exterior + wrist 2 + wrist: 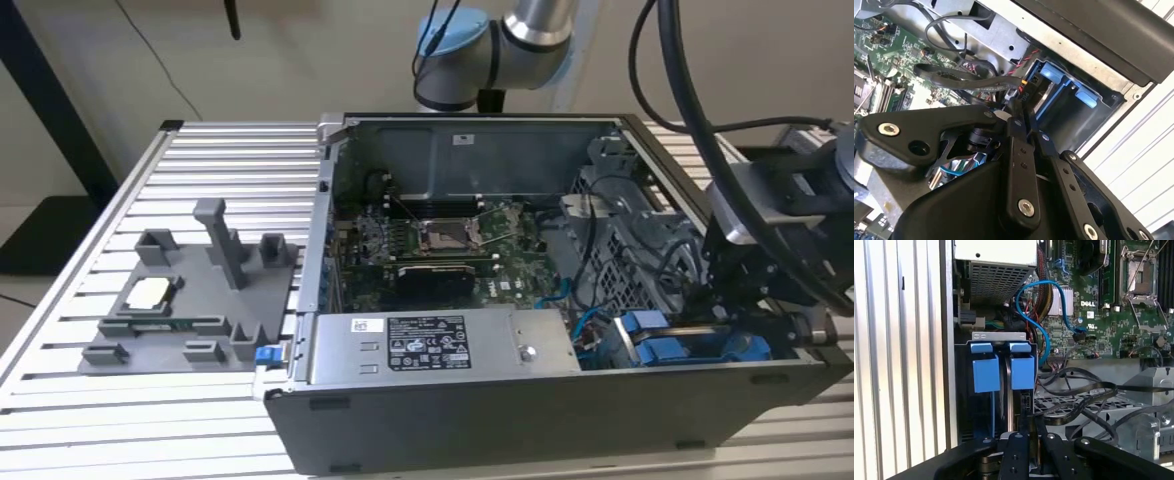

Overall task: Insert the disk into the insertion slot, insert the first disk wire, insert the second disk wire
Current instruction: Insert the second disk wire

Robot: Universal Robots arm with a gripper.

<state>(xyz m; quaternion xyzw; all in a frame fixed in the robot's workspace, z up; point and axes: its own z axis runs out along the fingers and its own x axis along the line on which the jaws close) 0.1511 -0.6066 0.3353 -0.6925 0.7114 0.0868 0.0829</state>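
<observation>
- Matt black, smooth gripper [1021, 131] with bright metal screw heads.
- Glossy bright-blue plastic disk carrier [1002, 371].
- Dull black insertion slot [1001, 336].
- Ribbed, satin silver aluminium table [220, 170].
- Matt grey plastic fixture tray [187, 320].
- Green circuit board [461, 250], faintly shiny.

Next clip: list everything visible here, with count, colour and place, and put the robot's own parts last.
computer case: one, dark grey, open on the slatted table.
slatted table: one, silver, under everything.
motherboard: one, green, on the case floor.
processor socket: one, silver, mid motherboard.
power supply: one, silver with a label, along the case's near wall.
disk: one, blue-framed, seated in the insertion slot at the case corner.
blue cable: one, looping from motherboard toward the slot.
black cables: several, beside the slot.
fixture tray: one, grey, at the exterior view's left.
chip module: one, white-topped, on the tray.
gripper: one, black, close to the disk.
</observation>
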